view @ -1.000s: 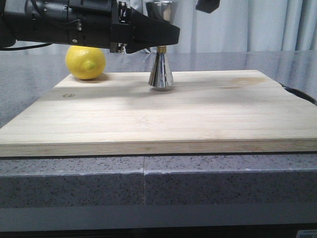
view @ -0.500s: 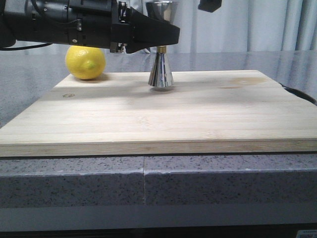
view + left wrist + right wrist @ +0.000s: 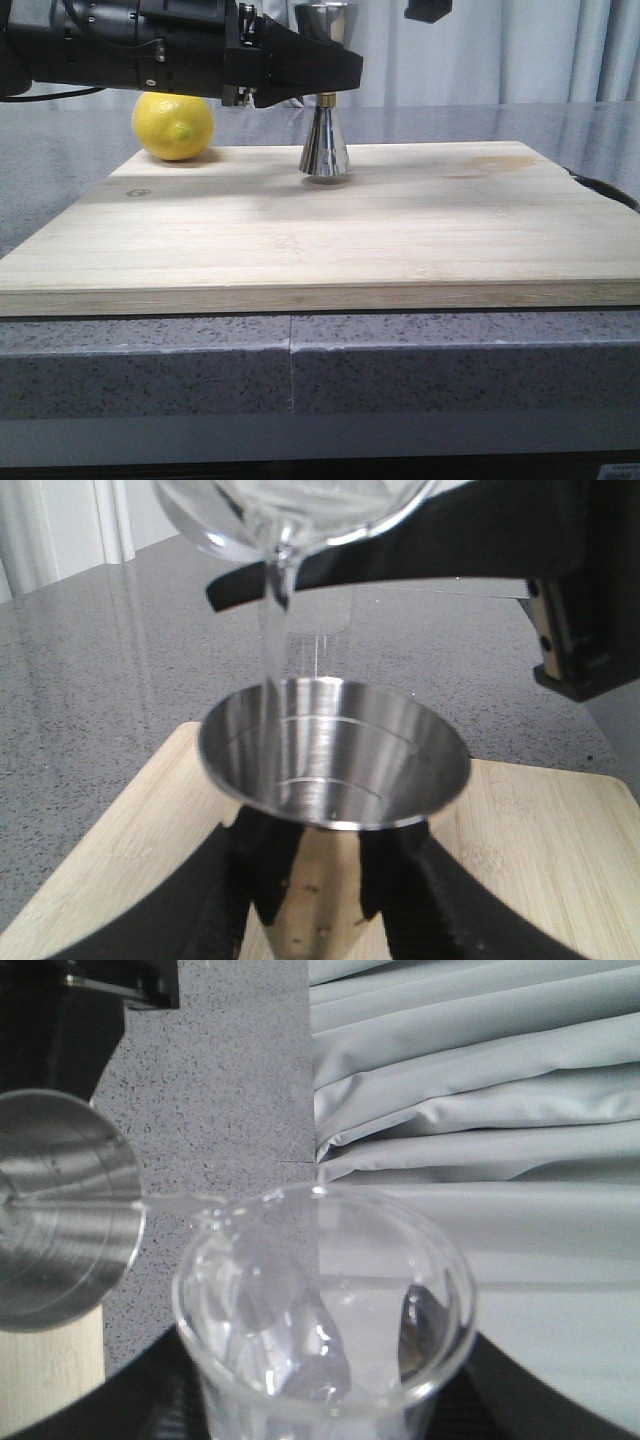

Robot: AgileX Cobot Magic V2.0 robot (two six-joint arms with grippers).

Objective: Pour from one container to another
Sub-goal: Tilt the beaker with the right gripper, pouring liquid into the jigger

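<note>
Above left end effector (image 3: 320, 900): tilted beaker (image 3: 290, 515) streams water into jigger (image 3: 335, 755).
Left end effector: pinching jigger.
Right end effector (image 3: 320, 1400): pinching beaker.

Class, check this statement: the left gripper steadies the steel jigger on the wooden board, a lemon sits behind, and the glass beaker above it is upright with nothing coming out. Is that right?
Not quite. The glass beaker is tipped, and a thin clear stream runs from its lip into the steel jigger, as the left wrist view shows. The rest stands: the left gripper holds the jigger on the wooden board, with the lemon behind.

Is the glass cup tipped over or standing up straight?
Tipped: the beaker leans lip-down and a thin stream falls into the jigger.
</note>
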